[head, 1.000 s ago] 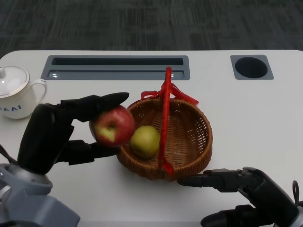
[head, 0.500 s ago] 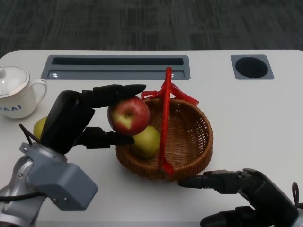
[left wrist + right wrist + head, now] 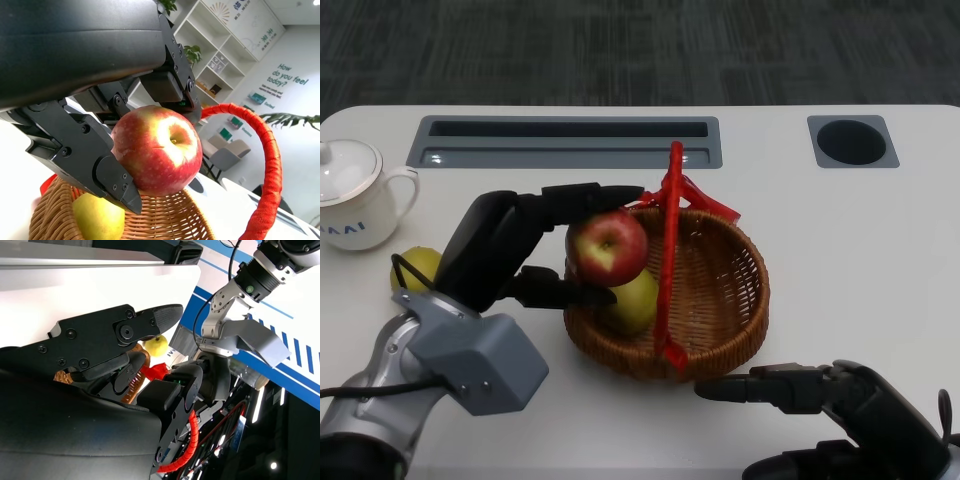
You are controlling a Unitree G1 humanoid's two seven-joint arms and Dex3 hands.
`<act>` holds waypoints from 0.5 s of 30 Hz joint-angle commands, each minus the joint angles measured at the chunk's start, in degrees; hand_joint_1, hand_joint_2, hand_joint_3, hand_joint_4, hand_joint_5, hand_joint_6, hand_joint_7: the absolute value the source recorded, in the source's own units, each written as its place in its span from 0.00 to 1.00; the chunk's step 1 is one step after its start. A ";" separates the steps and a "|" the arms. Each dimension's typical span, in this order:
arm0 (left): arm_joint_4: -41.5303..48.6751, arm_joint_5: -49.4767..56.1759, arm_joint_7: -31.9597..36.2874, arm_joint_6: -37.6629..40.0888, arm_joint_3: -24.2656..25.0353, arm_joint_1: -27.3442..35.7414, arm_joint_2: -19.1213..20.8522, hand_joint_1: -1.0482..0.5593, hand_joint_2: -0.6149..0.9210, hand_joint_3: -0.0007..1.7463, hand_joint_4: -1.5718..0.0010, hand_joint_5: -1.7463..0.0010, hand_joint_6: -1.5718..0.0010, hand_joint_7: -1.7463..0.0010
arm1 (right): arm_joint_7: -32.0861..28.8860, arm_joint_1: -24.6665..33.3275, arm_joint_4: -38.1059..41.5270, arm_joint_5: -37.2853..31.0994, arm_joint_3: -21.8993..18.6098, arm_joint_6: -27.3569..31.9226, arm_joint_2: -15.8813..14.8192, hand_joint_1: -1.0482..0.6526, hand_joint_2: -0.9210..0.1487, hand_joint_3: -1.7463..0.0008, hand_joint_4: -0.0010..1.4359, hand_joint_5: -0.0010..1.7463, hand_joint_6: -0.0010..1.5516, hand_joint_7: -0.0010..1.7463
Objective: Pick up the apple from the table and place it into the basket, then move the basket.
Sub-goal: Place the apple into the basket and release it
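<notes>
My left hand [image 3: 510, 250] is gripping the round red apple [image 3: 608, 247] over the brown wicker basket [image 3: 720, 330] (right hand [image 3: 820, 390] fingers spread, holding nothing).

A white table [image 3: 840, 230] with rounded corners fills most of the head view. Along its far edge a long grey recessed slot [image 3: 563, 140] is set into the top, and toward the far right corner sits a grey square fitting with a round black hole [image 3: 851, 141]. Past the far edge lies dark grey carpet [image 3: 620, 50] with a faint ribbed pattern. The left wrist view shows a bright room: white open shelving [image 3: 215, 47] carrying small items and green plants, a white wall with teal lettering [image 3: 282, 80], a pale armchair [image 3: 226, 155] below it, and palm-like leaves [image 3: 295, 120] at one side.
</notes>
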 commanded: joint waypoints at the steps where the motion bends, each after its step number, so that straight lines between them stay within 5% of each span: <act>1: 1.67 1.54 1.27 -2.05 -0.75 -1.45 1.29 0.54 0.83 0.00 0.46 1.00 0.49 1.00 | -0.56 0.44 -0.26 0.39 -0.41 -0.63 -0.31 0.30 0.01 1.00 0.56 0.00 0.46 0.00; 9: 0.12 3.65 -2.24 1.02 -2.90 -0.69 3.66 0.25 0.86 0.01 0.86 1.00 0.86 1.00 | -0.84 0.47 -0.25 0.05 -0.41 -0.90 -0.36 0.30 0.00 1.00 0.56 0.00 0.46 0.00; 15: -0.28 2.54 -3.86 0.19 -3.69 -0.77 4.49 0.08 0.89 0.00 0.99 1.00 0.97 1.00 | -0.56 0.56 -0.64 0.55 -0.13 -0.24 -0.49 0.30 0.01 1.00 0.56 0.00 0.46 0.00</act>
